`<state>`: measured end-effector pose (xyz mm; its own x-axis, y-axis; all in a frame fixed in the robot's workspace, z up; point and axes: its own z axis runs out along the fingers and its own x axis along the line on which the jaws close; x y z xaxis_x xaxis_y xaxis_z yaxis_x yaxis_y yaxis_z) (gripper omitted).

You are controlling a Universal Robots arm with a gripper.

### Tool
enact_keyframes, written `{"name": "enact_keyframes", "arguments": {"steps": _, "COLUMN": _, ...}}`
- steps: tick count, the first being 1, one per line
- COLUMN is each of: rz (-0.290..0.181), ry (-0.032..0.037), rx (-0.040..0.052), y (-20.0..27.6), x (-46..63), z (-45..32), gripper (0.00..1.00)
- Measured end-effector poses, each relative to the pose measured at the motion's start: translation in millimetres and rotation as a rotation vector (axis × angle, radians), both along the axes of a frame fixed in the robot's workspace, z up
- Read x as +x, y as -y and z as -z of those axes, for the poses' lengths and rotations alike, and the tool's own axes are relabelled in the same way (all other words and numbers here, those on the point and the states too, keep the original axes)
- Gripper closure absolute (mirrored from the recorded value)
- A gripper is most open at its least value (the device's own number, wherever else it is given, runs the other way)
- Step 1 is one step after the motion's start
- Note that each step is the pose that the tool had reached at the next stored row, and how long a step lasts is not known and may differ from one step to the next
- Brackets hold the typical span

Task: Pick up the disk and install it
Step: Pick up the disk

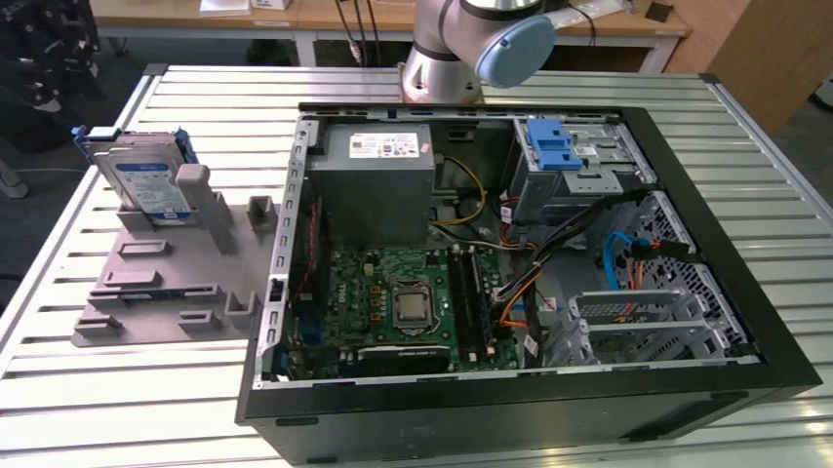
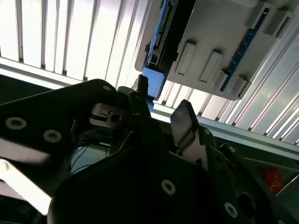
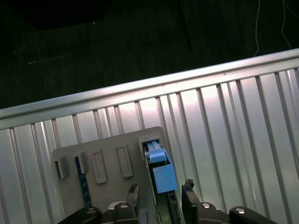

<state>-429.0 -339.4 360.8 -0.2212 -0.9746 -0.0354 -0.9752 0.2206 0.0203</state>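
Claw [image 3: 160, 189] fingers stood apart, nothing gripped. Disk [image 3: 163, 176] just beyond fingertips, in line with gap, standing on edge in grey holder [image 3: 107, 140]. Holder sat on ribbed worktop [image 3: 224, 130]. Open computer case [image 1: 521, 253] beside holder, farther from claw.

No print can be read in any view. The disk [image 1: 146, 185] stands upright in the grey holder [image 1: 170, 283] on the table [image 1: 131, 409], at the exterior view's left. It carries a white-and-blue label whose lettering is too small to make out. Inside the open computer case [image 1: 521, 409], the grey power-supply box [image 1: 377, 195] bears a white sticker [image 1: 386, 146] with dark lines of print, likewise illegible. A small pale sticker [image 1: 602, 152] on the silver drive cage [image 1: 573, 180] is also unreadable.
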Motion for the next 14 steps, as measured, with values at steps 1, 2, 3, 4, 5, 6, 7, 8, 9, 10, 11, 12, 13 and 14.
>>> {"name": "enact_keyframes", "arguments": {"steps": 1, "rz": 0.0, "ry": 0.0, "rx": 0.0, "y": 0.0, "x": 0.0, "z": 0.1, "gripper": 0.53}}
{"name": "enact_keyframes", "arguments": {"steps": 2, "rz": 0.0, "ry": 0.0, "rx": 0.0, "y": 0.0, "x": 0.0, "z": 0.2, "gripper": 0.47}}
{"name": "enact_keyframes", "arguments": {"steps": 3, "rz": 0.0, "ry": 0.0, "rx": 0.0, "y": 0.0, "x": 0.0, "z": 0.3, "gripper": 0.42}}
{"name": "enact_keyframes", "arguments": {"steps": 4, "rz": 0.0, "ry": 0.0001, "rx": 0.0001, "y": 0.0, "x": 0.0, "z": 0.6, "gripper": 0.42}}
{"name": "enact_keyframes", "arguments": {"steps": 5, "rz": 0.0, "ry": 0.0003, "rx": 0.0001, "y": 0.0, "x": 0.0, "z": 1.1, "gripper": 0.36}}
{"name": "enact_keyframes", "arguments": {"steps": 6, "rz": 0.0, "ry": 0.0002, "rx": 0.0001, "y": -0.2, "x": 0.0, "z": 1.9, "gripper": 0.36}}
{"name": "enact_keyframes", "arguments": {"steps": 7, "rz": -0.001, "ry": 0.0004, "rx": 0.0001, "y": -0.3, "x": 0.0, "z": 3.1, "gripper": 0.29}}
{"name": "enact_keyframes", "arguments": {"steps": 8, "rz": -0.001, "ry": 0.0002, "rx": 0.0001, "y": -0.5, "x": -0.1, "z": 4.3, "gripper": 0.29}}
{"name": "enact_keyframes", "arguments": {"steps": 9, "rz": -0.001, "ry": 0.0002, "rx": 0.0001, "y": -0.5, "x": -0.2, "z": 5.6, "gripper": 0.29}}
{"name": "enact_keyframes", "arguments": {"steps": 10, "rz": -0.002, "ry": 0.0001, "rx": 0.0, "y": -0.5, "x": -0.2, "z": 7.0, "gripper": 0.29}}
{"name": "enact_keyframes", "arguments": {"steps": 11, "rz": -0.003, "ry": 0.0001, "rx": 0.0, "y": -0.5, "x": -0.3, "z": 8.6, "gripper": 0.29}}
{"name": "enact_keyframes", "arguments": {"steps": 12, "rz": -0.004, "ry": 0.0003, "rx": 0.0001, "y": -0.5, "x": -0.3, "z": 10.3, "gripper": 0.29}}
{"name": "enact_keyframes", "arguments": {"steps": 13, "rz": -0.005, "ry": 0.0009, "rx": 0.0002, "y": -0.5, "x": -0.3, "z": 12.1, "gripper": 0.29}}
{"name": "enact_keyframes", "arguments": {"steps": 14, "rz": -0.006, "ry": 0.0013, "rx": 0.0002, "y": -0.6, "x": -0.3, "z": 13.5, "gripper": 0.29}}
